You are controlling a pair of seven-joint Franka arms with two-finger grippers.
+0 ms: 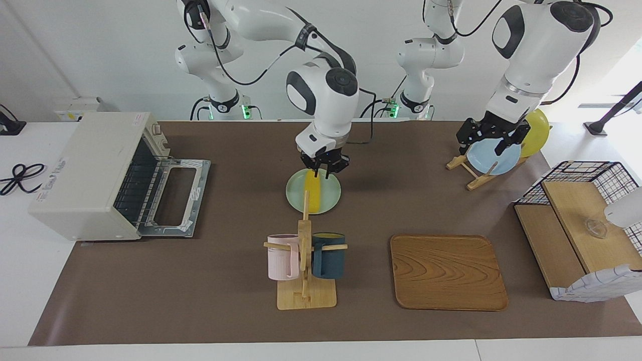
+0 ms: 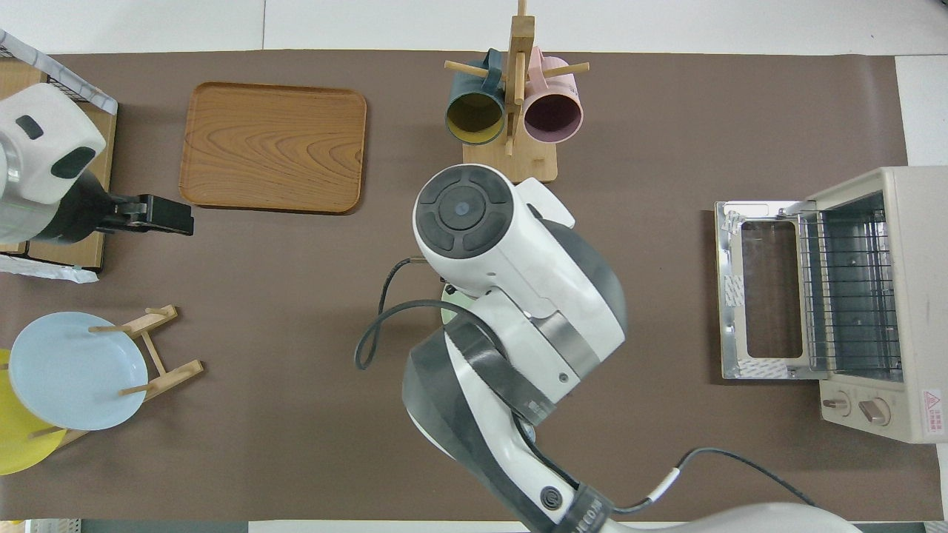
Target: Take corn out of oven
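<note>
Jaws of right gripper (image 1: 322, 173) slightly parted, empty, well above bright yellow corn cob (image 1: 313, 194) lying on pale green plate (image 1: 328, 200), outside open off-white toaster oven (image 1: 95, 175). Removal seemingly done; left gripper (image 1: 490, 142) waiting wide open near blue plate rack.

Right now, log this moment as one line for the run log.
corn: on green plate, out of oven | oven door: open | right gripper: over corn, not gripping | left gripper: open, waiting near plate rack
</note>
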